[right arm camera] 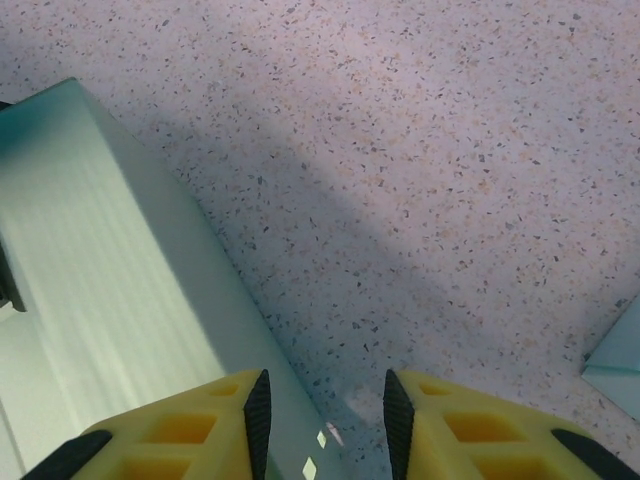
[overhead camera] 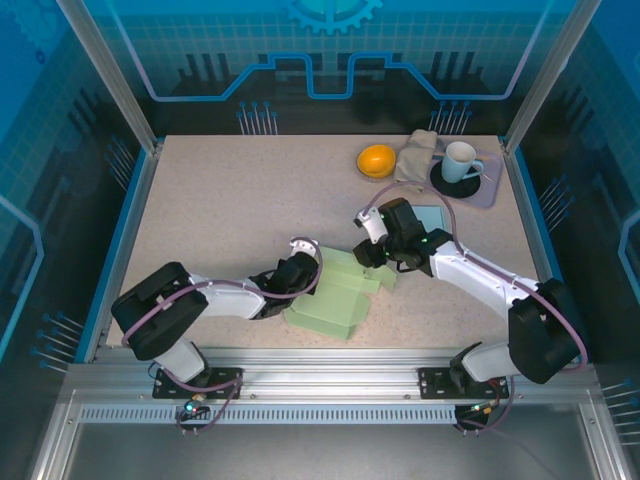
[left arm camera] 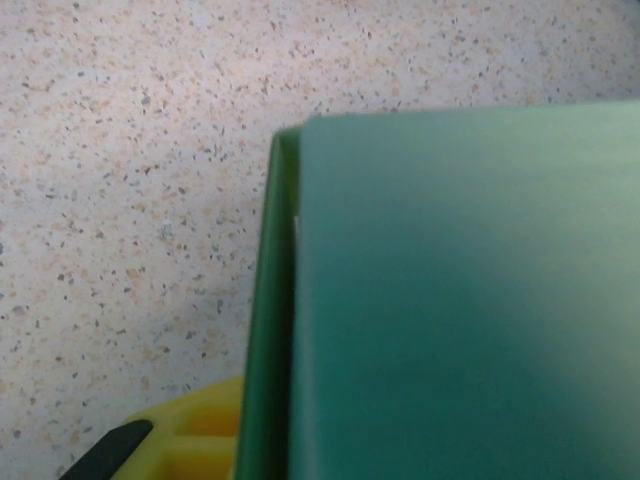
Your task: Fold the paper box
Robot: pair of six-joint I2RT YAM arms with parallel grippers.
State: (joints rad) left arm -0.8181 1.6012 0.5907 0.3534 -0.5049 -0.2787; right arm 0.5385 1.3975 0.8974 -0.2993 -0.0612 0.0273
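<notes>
Paper box (overhead camera: 338, 297) (green), right gripper (right arm camera: 325, 405) parted — beside it

The top camera looked down from high behind the near edge on the whole desk (overhead camera: 250, 200). The left wrist camera sat very close over the paper box (left arm camera: 460, 300). The right wrist camera, low over the desk, looked past the right tool (right arm camera: 326, 405) and shared this box
</notes>
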